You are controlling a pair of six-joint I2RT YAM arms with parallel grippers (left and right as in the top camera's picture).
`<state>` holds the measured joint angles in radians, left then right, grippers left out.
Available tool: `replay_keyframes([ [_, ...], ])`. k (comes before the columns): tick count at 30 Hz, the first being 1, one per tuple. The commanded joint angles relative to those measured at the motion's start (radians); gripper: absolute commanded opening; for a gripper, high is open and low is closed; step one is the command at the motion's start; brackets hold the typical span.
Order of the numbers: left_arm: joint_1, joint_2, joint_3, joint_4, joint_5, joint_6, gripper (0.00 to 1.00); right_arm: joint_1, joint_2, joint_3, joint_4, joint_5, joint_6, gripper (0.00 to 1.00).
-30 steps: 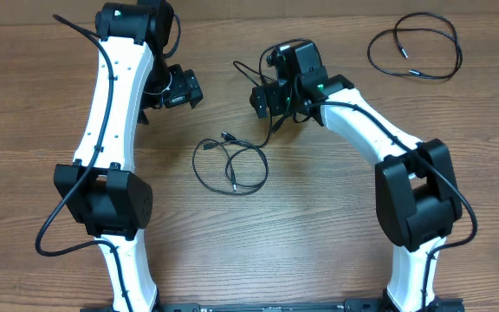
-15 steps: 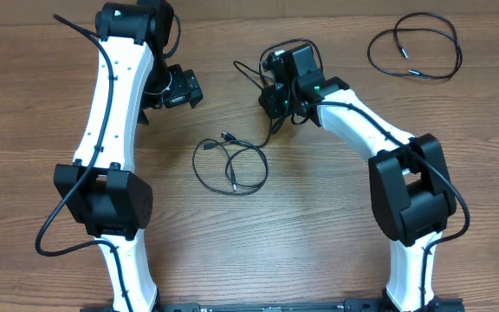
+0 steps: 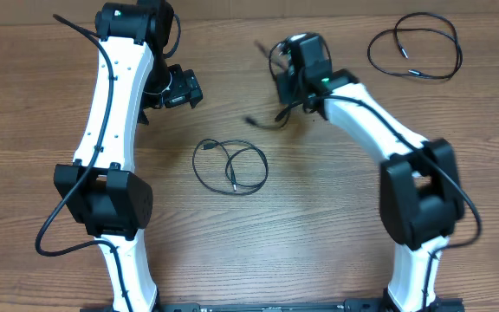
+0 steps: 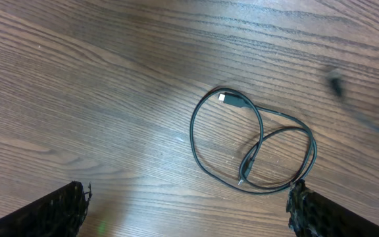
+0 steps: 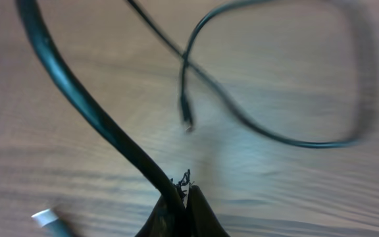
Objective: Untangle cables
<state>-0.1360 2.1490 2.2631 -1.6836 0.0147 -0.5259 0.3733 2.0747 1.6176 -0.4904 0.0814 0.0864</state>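
Observation:
A black cable loop (image 3: pixel 230 166) lies flat at the middle of the table, also seen in the left wrist view as a cable loop (image 4: pixel 255 148) with both plug ends inside it. My right gripper (image 3: pixel 286 87) is shut on a second cable (image 5: pixel 91 108), which hangs from the jaws. Its free end (image 3: pixel 251 120) dangles blurred above the wood, apart from the middle loop. In the right wrist view the right gripper (image 5: pixel 184 191) pinches that cable at its tips. My left gripper (image 3: pixel 176 89) hovers open at the back left, left gripper (image 4: pixel 186 201) holding nothing.
A third black cable (image 3: pixel 414 48) lies in a loose loop at the back right corner. A pale plug tip (image 5: pixel 48 220) shows at the lower left of the right wrist view. Both white arms reach in from the near edge.
The right gripper has shut on a cable and moved back and to the right with it, pulling its end away from the middle loop. The left arm has not moved.

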Motion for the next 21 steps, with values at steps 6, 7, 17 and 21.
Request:
replay_keyframes([
  [6, -0.003, 0.010, -0.005, -0.002, 0.004, -0.024, 1.00, -0.141, -0.294, 0.052, -0.088, 0.143, 0.049, 0.04],
  [7, -0.003, 0.010, -0.005, -0.002, 0.004, -0.024, 1.00, -0.164, -0.314, 0.052, -0.105, 0.143, 0.063, 0.04],
  [17, -0.003, 0.010, -0.005, -0.002, 0.004, -0.024, 0.99, -0.402, -0.486, 0.052, -0.226, 0.141, 0.129, 0.04],
  [21, -0.003, 0.010, -0.005, -0.002, 0.004, -0.024, 1.00, -0.451, -0.537, 0.052, -0.227, 0.139, 0.158, 0.04],
])
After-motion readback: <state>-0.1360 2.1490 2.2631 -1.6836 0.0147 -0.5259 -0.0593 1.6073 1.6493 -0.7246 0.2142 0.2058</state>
